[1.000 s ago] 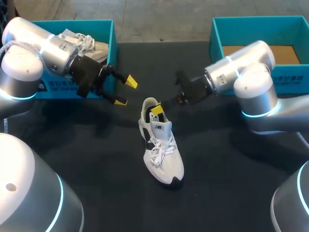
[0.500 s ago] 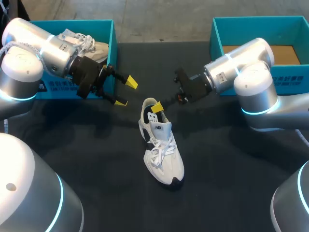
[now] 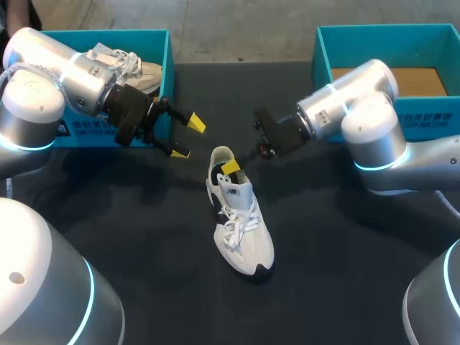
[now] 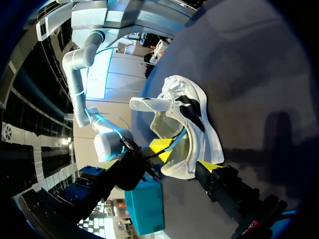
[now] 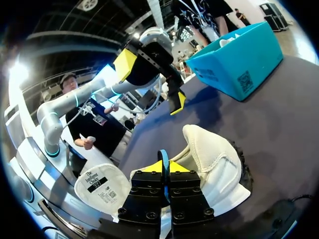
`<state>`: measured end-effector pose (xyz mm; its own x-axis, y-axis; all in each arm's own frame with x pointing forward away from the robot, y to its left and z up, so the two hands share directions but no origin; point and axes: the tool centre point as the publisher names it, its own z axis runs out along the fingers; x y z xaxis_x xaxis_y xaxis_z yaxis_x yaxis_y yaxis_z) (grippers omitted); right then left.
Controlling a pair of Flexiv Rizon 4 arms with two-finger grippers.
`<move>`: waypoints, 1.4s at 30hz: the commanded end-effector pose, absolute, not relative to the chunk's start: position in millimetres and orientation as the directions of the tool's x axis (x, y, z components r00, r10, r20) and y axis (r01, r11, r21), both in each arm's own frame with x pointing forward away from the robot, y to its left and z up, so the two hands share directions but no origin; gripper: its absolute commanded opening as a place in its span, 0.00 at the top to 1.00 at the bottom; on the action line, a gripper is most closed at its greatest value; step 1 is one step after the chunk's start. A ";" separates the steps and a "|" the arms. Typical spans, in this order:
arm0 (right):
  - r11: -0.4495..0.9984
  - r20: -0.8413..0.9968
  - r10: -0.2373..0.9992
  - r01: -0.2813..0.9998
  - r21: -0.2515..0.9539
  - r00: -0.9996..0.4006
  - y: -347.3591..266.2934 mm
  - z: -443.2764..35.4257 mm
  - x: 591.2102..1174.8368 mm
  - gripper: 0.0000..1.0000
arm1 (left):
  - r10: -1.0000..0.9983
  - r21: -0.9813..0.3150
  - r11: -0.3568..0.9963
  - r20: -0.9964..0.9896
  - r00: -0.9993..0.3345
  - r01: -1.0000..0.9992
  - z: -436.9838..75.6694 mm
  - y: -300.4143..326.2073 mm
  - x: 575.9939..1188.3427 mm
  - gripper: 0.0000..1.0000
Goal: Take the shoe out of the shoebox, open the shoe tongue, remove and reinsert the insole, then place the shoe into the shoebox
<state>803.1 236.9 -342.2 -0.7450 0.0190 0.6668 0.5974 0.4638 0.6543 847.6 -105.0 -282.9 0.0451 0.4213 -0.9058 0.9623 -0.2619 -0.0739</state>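
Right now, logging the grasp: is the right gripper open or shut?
Shut. The right gripper pinches a thin blue insole edge between its yellow tips, at the heel opening of the white shoe.

a table [image 3: 158, 244] with a matte black top is being viewed from above; soft, blurred shadows are being cast across its dark surface.

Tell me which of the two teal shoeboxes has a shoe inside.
The shoebox on the robot's left: a white shoe lies in it. The right shoebox shows only its bare brown floor.
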 end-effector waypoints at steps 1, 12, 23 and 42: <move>0.451 0.646 0.044 0.592 0.668 -0.762 236.2 -337.8 795.9 0.67 | 0.423 -0.070 -0.263 -0.905 0.049 0.962 -282.5 -105.8 847.1 0.00; 0.440 0.584 0.056 0.546 0.713 -0.809 237.1 -314.1 811.7 0.25 | 0.418 -0.062 -0.270 -0.907 0.059 0.961 -280.6 -104.1 848.0 0.00; 0.454 0.566 0.054 0.525 0.720 -0.822 237.1 -305.6 818.7 0.24 | 0.417 -0.058 -0.261 -0.907 0.058 0.964 -279.4 -98.3 846.5 0.00; 0.429 0.548 0.111 0.537 0.726 -0.829 226.1 -293.3 807.7 0.27 | 0.421 -0.060 -0.269 -0.905 0.061 0.961 -282.6 -101.0 848.3 0.00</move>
